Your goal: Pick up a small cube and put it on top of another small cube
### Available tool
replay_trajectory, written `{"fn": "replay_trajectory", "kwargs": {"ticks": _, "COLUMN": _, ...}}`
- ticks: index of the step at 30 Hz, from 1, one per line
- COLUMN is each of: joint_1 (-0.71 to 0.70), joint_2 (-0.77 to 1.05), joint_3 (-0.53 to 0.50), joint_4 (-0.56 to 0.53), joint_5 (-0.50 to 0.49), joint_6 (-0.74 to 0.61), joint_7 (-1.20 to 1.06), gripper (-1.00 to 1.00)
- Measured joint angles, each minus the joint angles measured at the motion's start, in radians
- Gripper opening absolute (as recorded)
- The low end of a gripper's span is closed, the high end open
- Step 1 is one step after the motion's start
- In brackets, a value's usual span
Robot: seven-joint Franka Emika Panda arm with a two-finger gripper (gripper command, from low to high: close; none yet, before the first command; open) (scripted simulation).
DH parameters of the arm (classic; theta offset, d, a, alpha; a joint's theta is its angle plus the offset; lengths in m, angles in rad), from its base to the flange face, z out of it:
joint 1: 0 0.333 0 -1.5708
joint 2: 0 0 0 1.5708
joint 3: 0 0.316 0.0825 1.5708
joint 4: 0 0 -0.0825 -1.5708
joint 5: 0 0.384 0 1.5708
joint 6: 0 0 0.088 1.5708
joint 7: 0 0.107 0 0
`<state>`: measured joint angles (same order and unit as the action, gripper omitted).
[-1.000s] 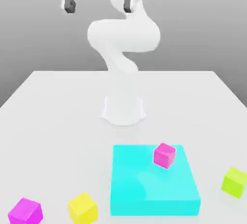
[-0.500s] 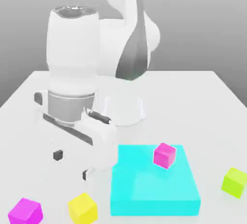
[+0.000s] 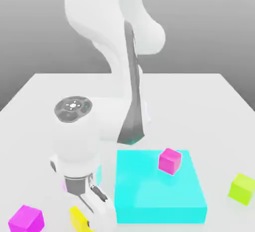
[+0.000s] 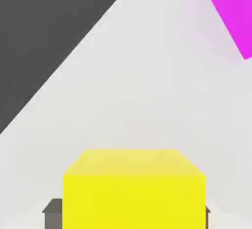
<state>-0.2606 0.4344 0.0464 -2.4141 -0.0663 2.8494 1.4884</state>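
A small yellow cube [image 3: 76, 216] rests on the white table near its front edge, largely covered by my hand. My gripper [image 3: 86, 220] has come down over it. In the hand view the yellow cube [image 4: 134, 188] sits between my dark fingertips [image 4: 52, 209], one on each side, and the gripper [image 4: 125, 213] is open around it. Toward the exterior view's left of it lies a magenta cube [image 3: 25, 219], which also shows in the hand view [image 4: 231, 11]. Another magenta cube [image 3: 170, 160] sits on a large cyan block [image 3: 159, 193].
A lime cube [image 3: 242, 188] lies on the table at the exterior view's right. The arm's white base and links [image 3: 127, 111] rise behind the cyan block. The table's front edge is close to the yellow cube.
The arm has swung down from high up. My hand dropped from above the table to straddle the yellow cube. None of the cubes have moved.
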Motion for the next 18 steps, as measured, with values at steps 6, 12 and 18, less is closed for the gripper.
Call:
{"fn": "replay_trajectory", "kwargs": {"ticks": 6, "joint_1": -0.034, "joint_2": -0.163, "joint_3": -0.001, "joint_4": 0.001, "joint_5": 0.033, "joint_6": -0.164, "joint_7": -0.001, "gripper": -1.00}}
{"fn": "replay_trajectory", "kwargs": {"ticks": 12, "joint_1": -0.123, "joint_2": -0.120, "joint_3": -0.091, "joint_4": 0.155, "joint_5": 0.093, "joint_6": -0.275, "joint_7": 0.066, "gripper": -1.00}}
{"fn": "replay_trajectory", "kwargs": {"ticks": 18, "joint_1": -0.130, "joint_2": -0.036, "joint_3": -0.090, "joint_4": 0.165, "joint_5": 0.103, "joint_6": -0.201, "joint_7": 0.063, "gripper": 1.00}}
